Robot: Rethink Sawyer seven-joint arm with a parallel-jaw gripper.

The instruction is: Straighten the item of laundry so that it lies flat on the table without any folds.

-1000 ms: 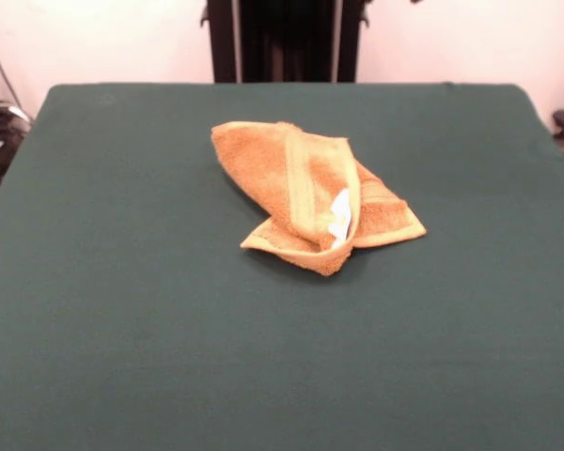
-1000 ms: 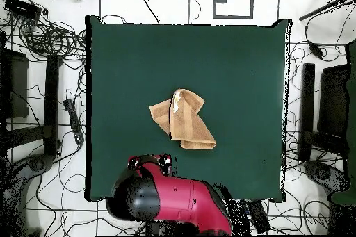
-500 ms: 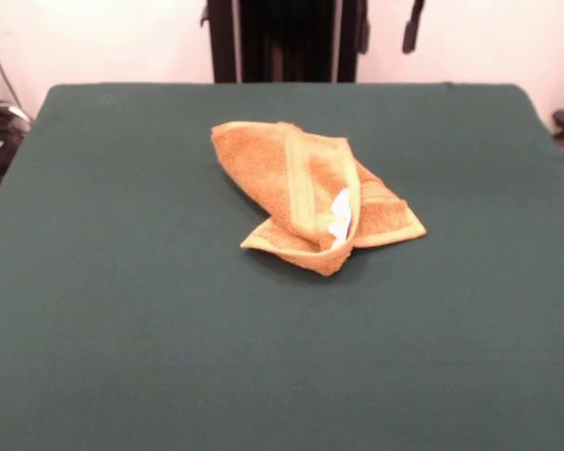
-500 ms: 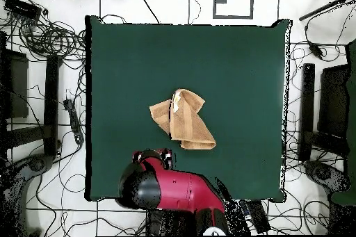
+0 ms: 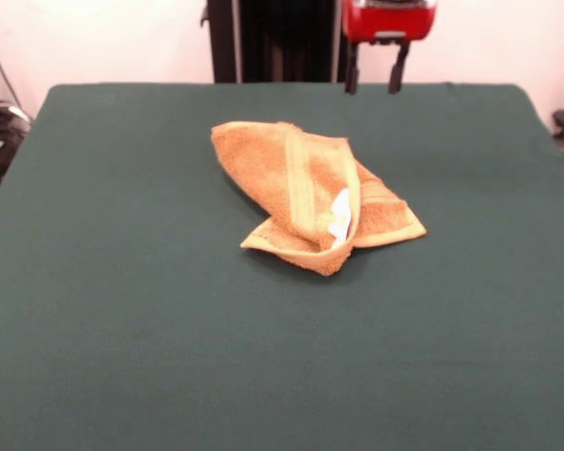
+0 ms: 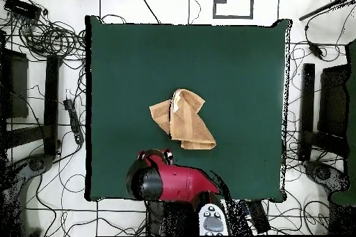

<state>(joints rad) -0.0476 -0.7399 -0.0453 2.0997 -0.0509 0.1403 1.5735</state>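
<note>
The orange-tan towel (image 5: 301, 178) lies crumpled and folded over itself near the middle of the dark green table (image 5: 122, 301). Its lighter border bands run across the top, and a white tag (image 5: 339, 218) shows on its right side. In the overhead view the towel (image 6: 182, 119) sits at the table's (image 6: 229, 53) centre. My gripper (image 5: 372, 83) hangs open and empty over the table's far edge, beyond the towel and a little to its right. In the overhead view the gripper (image 6: 156, 155) is below the towel, at the end of the red arm (image 6: 174, 182).
The robot's black pedestal (image 5: 282, 38) stands behind the table's far edge. Cables and black stands (image 6: 49, 95) lie on the floor on both sides of the table.
The gripper has come down into the front view at the top, where only a finger tip showed before. In the overhead view the gripper has barely moved across. The towel has not moved.
</note>
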